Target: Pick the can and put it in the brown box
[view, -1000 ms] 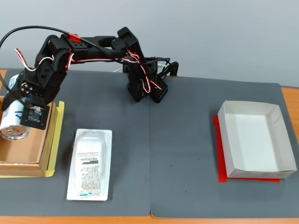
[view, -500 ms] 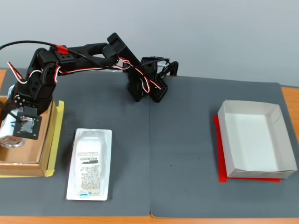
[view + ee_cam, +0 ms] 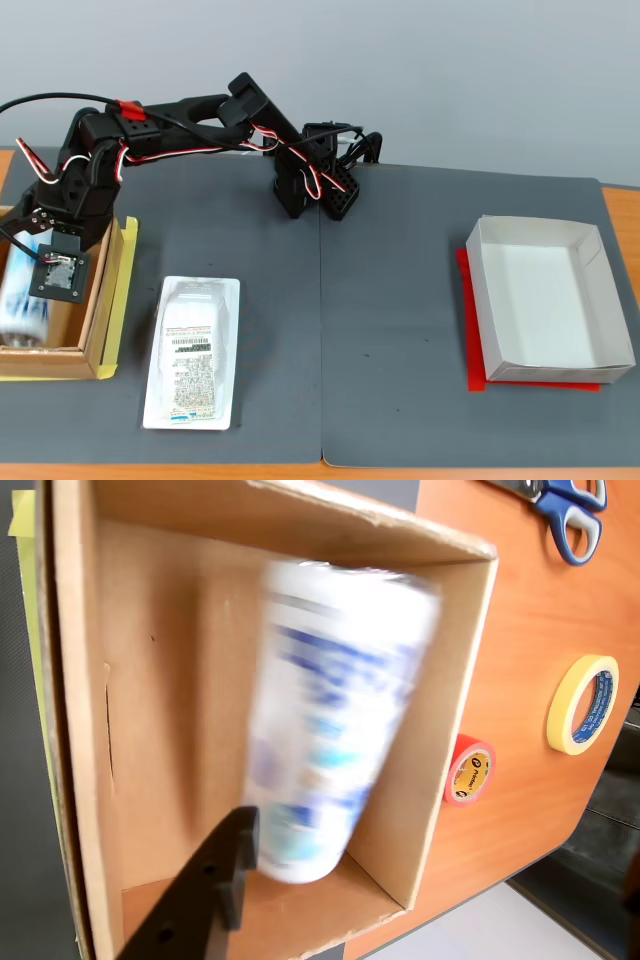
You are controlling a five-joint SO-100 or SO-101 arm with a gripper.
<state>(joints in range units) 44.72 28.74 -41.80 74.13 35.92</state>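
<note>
The slim white, blue-printed drink can (image 3: 335, 720), held a second ago, now lies blurred inside the shallow brown cardboard box (image 3: 90, 730) at the table's left edge. The pincer (image 3: 225, 865) looks open, probably just released; placement seems done.

From the fixed view I see my arm (image 3: 180, 110) reaching far to the left from its base (image 3: 315, 185), upper link running nearly level, then the wrist bending steeply down. The gripper (image 3: 35, 265) hangs at the left edge, pointing downward. In the wrist view only one of my black fingers (image 3: 205, 885) shows, rising from the bottom edge. The other is out of sight, so I cannot tell how wide they stand.
</note>
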